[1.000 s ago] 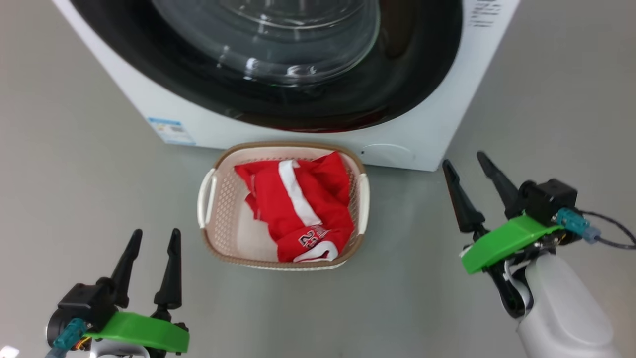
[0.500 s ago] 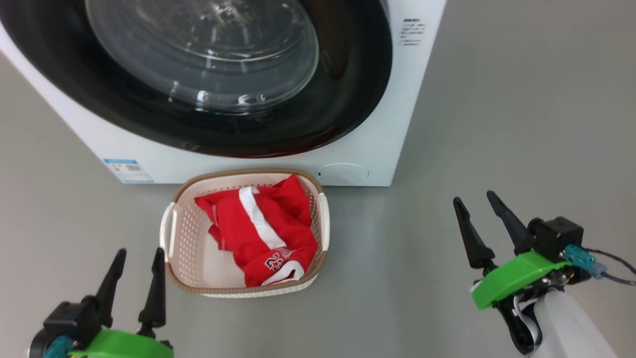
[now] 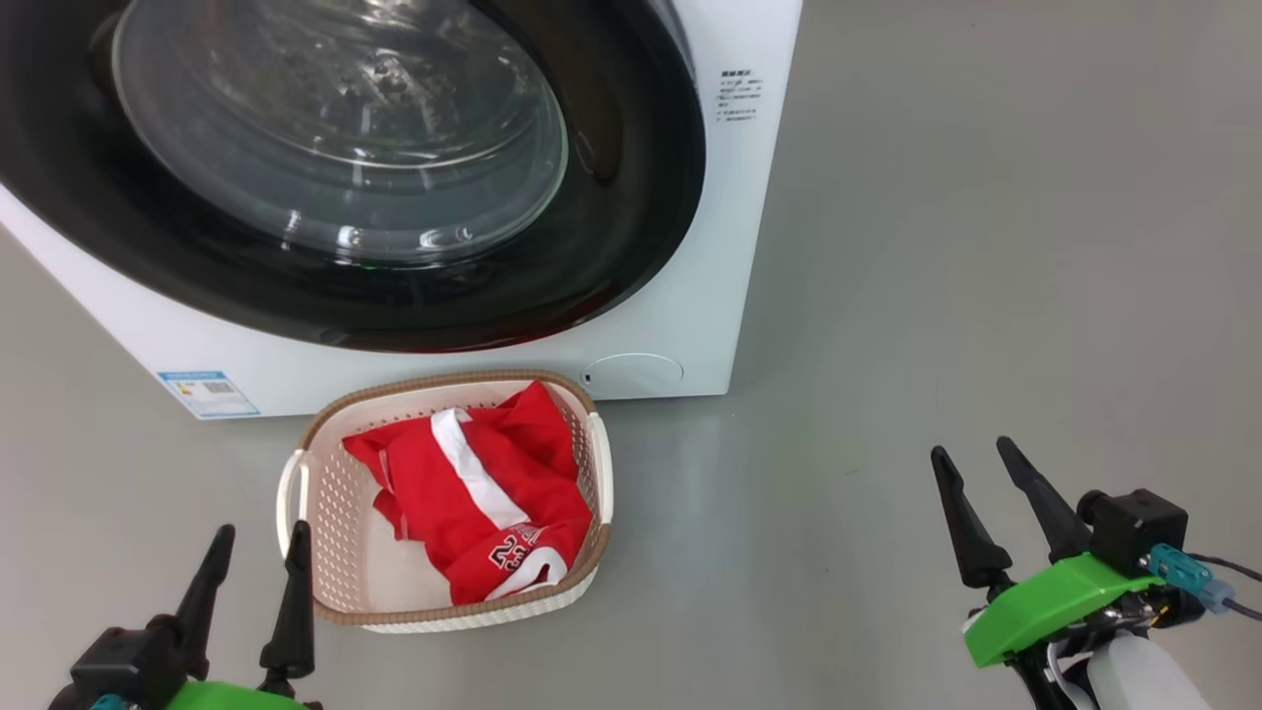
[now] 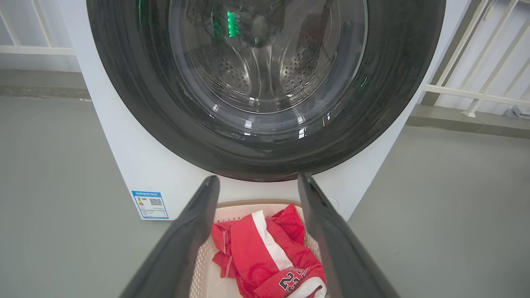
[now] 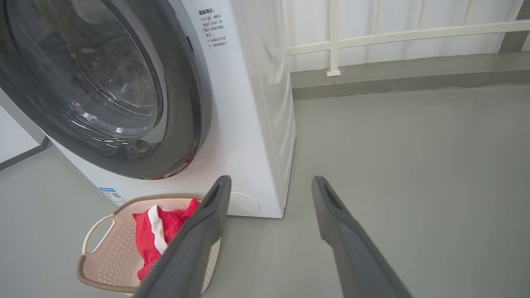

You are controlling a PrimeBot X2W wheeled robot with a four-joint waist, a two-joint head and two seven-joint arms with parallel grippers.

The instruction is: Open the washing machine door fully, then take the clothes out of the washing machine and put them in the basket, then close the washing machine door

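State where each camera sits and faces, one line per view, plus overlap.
Head view: on the head, looking down at washing machine door, basket; left gripper, right gripper at bottom corners.
Left wrist view: left wrist, facing the door head-on; own fingers.
Right wrist view: right wrist, facing a corner of the washing machine; own fingers.
Wrist views share basket and clothes.

The red clothes [image 3: 463,498] show a white 23, but the blue label [image 3: 209,392] on the washer [image 3: 680,306] is too small to read.
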